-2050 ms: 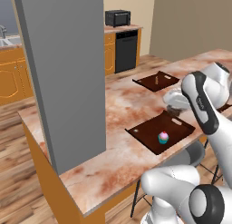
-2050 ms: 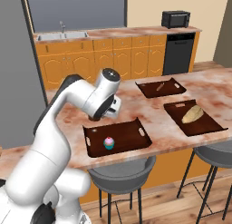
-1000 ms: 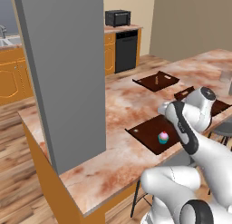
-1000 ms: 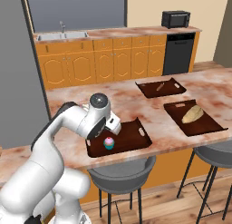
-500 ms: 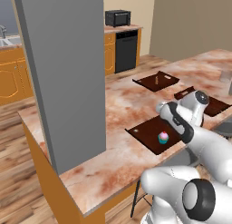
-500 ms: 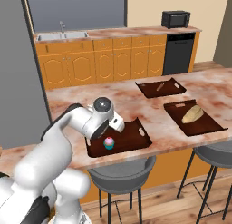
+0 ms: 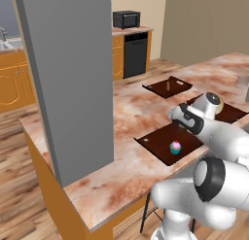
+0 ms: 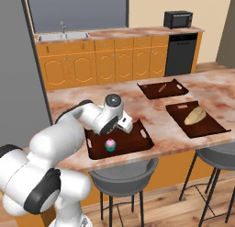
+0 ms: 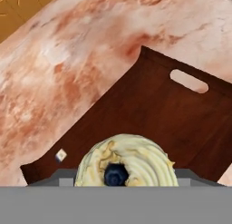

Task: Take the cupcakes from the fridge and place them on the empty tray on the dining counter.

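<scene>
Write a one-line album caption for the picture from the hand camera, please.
Seen from the hand, a cream-topped cupcake sits just above the dark brown tray on the marbled counter.

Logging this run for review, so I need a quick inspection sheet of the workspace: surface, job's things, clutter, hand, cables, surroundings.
Surface: dining counter, marbled stone top, orange sides.
Job's things: pink cupcake stands on the near tray; cream-topped cupcake sits right at the hand, over the same tray.
Clutter: two more trays, one with a tan loaf, one with a small stick-like item.
Hand: hand low over the tray; jaw tips in view, gripping the cream-topped cupcake.
Cables: nothing seen.
Surroundings: stool, orange cabinets, sink, microwave.
</scene>
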Robot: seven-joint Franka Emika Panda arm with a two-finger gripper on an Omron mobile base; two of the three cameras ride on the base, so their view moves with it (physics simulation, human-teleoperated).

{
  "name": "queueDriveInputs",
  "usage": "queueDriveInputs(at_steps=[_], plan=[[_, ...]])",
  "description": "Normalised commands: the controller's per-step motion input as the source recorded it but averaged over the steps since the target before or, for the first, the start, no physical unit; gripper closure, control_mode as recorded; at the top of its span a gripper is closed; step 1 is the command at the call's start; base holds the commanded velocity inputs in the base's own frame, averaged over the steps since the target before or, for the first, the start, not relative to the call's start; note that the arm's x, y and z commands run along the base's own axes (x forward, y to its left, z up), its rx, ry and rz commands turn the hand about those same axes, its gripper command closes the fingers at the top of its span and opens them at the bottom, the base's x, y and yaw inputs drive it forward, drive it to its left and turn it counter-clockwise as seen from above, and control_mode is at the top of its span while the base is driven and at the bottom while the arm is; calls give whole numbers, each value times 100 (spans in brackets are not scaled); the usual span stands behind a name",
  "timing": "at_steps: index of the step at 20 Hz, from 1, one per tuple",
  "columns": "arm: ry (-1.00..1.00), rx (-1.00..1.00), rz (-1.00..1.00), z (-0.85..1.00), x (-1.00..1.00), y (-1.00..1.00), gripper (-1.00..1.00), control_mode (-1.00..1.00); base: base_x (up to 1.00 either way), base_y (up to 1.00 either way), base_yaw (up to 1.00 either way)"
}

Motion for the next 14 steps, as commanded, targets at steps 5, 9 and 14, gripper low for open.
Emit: queueDriveInputs(at_steps=[5, 9, 14], plan=[[20, 0, 0, -8, 19, -8, 100, -100, 0, 0, 0], [13, 0, 0, -14, 11, 0, 100, -100, 0, 0, 0], [2, 0, 0, -26, 2, 0, 100, -100, 0, 0, 0]])
